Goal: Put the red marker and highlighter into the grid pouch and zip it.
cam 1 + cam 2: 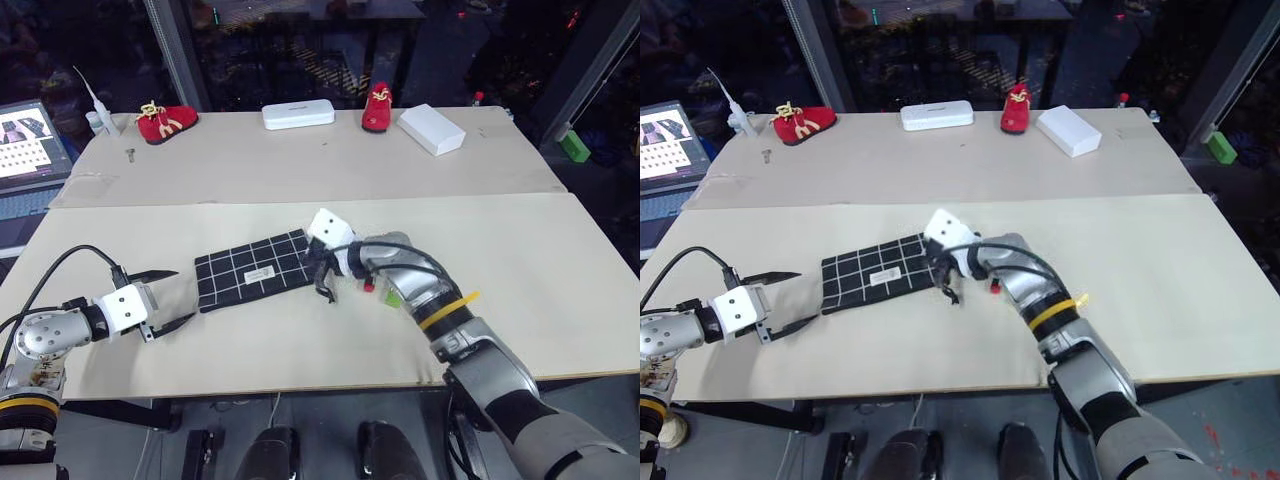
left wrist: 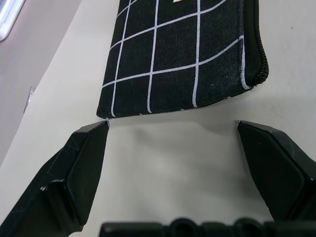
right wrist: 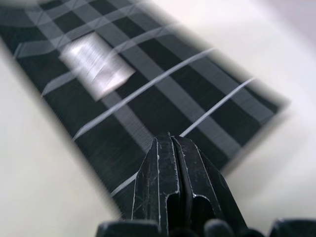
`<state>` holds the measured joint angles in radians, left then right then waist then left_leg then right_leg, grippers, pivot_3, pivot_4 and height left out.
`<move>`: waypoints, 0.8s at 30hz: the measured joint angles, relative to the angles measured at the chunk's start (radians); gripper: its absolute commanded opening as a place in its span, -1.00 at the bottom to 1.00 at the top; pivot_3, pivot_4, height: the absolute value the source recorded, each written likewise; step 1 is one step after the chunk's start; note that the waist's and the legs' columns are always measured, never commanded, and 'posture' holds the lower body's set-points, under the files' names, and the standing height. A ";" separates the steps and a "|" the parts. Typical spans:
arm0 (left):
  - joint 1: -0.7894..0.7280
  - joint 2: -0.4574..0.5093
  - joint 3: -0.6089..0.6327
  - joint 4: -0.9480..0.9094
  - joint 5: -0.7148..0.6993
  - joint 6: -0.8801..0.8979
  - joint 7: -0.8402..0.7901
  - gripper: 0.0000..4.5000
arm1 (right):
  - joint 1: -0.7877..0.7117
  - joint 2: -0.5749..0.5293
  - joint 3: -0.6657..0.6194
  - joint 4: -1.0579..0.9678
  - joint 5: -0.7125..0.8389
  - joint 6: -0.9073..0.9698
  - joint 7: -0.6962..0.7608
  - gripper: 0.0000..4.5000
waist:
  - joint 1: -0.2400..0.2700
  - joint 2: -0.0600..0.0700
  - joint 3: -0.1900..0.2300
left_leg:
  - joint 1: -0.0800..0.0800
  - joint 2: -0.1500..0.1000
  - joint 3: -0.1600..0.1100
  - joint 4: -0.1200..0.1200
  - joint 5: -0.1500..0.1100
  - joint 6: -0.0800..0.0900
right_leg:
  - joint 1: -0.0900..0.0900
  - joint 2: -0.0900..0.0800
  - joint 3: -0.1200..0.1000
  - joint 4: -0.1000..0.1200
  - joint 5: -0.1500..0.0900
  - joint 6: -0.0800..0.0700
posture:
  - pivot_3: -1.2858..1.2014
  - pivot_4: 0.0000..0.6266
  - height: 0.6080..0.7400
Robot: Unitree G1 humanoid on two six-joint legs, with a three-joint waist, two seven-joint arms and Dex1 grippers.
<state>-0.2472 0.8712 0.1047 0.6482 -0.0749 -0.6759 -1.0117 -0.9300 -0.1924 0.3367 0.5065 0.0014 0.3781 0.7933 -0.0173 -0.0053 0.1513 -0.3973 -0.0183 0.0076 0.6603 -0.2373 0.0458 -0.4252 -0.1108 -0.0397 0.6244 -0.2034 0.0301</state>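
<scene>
The grid pouch (image 1: pixel 250 270) lies flat near the middle of the front table board, its white label (image 3: pixel 96 64) facing up. My right gripper (image 1: pixel 312 262) is shut with nothing between its fingers, and its tip hovers over the pouch's right end. My forearm hides most of the red marker (image 1: pixel 368 286) and the light-green highlighter (image 1: pixel 392 297), which lie just right of the pouch. My left gripper (image 1: pixel 170 298) is open just off the pouch's left end, low over the table. Its two fingers (image 2: pixel 74 173) stand about as wide apart as that end of the pouch (image 2: pixel 182 54).
At the back of the table are two red shoes (image 1: pixel 165 122), a white case (image 1: pixel 298 114) and a white box (image 1: pixel 431 129). A laptop (image 1: pixel 30 145) stands at the far left. A green block (image 1: pixel 574 146) lies beyond the table's right edge.
</scene>
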 measured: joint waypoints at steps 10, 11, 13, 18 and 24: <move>-0.047 -0.005 -0.026 0.049 -0.005 -0.007 -0.015 1.00 | 0.109 0.024 0.067 -0.043 -0.035 0.004 0.036 -0.98 | 0.001 0.000 0.000 | 0.001 0.000 0.000 0.000 0.000 -0.001 | 0.001 0.000 0.000 0.001 0.000 0.000 | 0.03 -0.52 1.00; -0.049 -0.006 -0.028 0.051 -0.005 -0.008 -0.017 1.00 | 0.114 0.026 0.074 -0.039 -0.043 -0.005 0.030 -0.98 | 0.000 0.000 0.000 | 0.001 0.000 0.000 0.000 0.000 -0.001 | 0.001 0.000 0.000 0.001 0.000 0.000 | 0.03 -0.52 1.00; -0.057 -0.008 -0.037 0.057 -0.004 -0.013 -0.019 1.00 | 0.109 0.025 0.089 -0.024 -0.071 -0.035 0.021 -0.98 | 0.000 0.000 0.000 | 0.005 0.000 0.000 0.000 0.000 -0.001 | 0.003 0.000 0.000 0.001 0.000 0.000 | 0.03 -0.52 1.00; -0.078 -0.018 -0.069 0.073 0.017 -0.051 -0.018 1.00 | 0.092 0.026 0.108 0.036 -0.114 -0.113 -0.009 -0.98 | 0.003 0.000 0.000 | 0.011 0.000 0.001 0.000 0.000 -0.001 | 0.006 -0.001 0.000 0.000 -0.001 0.000 | 0.03 -0.52 1.00; -0.152 -0.044 -0.125 0.135 0.118 -0.206 0.047 1.00 | 0.081 0.025 0.097 0.063 -0.117 -0.124 -0.008 -0.98 | 0.009 0.001 -0.002 | 0.013 -0.001 0.002 0.000 0.000 -0.001 | 0.006 -0.002 0.000 0.000 -0.001 0.000 | 0.03 -0.52 1.00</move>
<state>-0.3993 0.8273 -0.0205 0.7830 0.0426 -0.8823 -0.9651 -0.8488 -0.1675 0.4335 0.5694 -0.1157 0.2539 0.7851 -0.0080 -0.0046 0.1498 -0.3844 -0.0195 0.0092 0.6600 -0.2370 0.0452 -0.4188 -0.1124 -0.0399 0.6246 -0.2045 0.0305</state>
